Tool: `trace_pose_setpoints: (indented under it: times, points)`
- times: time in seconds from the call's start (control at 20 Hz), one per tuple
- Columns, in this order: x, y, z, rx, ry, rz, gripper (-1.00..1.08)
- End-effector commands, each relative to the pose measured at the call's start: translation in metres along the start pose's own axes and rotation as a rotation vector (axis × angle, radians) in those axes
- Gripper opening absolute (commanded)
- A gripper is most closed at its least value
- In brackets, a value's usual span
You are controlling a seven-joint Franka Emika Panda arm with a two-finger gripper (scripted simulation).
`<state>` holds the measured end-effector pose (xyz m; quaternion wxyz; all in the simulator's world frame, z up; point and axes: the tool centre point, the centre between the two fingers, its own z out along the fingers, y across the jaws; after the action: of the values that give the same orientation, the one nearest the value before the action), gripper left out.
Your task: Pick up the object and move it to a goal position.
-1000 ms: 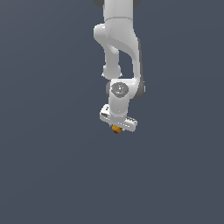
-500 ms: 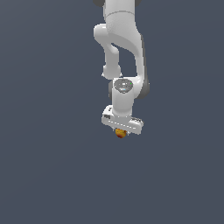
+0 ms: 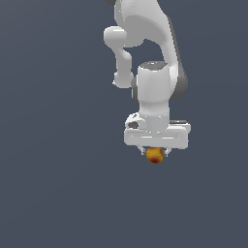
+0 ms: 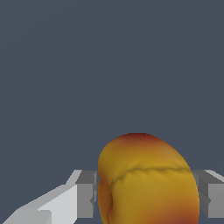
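Beneath the white arm [image 3: 147, 43], the hand [image 3: 155, 154] pinches the object [image 3: 154, 155], the fruit sitting between both fingers [image 4: 85, 194] with its yellow-orange bulk pushing out past them. By my reading the pick is made and the carry is in hand, so the next move calls for a steady travel to the goal with the squeeze kept firm; no goal marker shows in either view. No tabletop edge or corner shows, only plain grey on every side, so room to move looks open all round.
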<state>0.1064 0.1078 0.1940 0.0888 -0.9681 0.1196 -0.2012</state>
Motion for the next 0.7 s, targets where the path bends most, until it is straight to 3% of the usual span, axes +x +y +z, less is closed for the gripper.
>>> trace_pose_setpoints:
  times: [0.0,0.35,0.65]
  points:
    - [0.032,-0.032,-0.031,0.06,0.086,-0.037,-1.0]
    - [0.09,-0.108,-0.127,0.211,0.298,-0.133,-1.0]
    - [0.111,-0.151,-0.198,0.306,0.431,-0.194,-1.0]
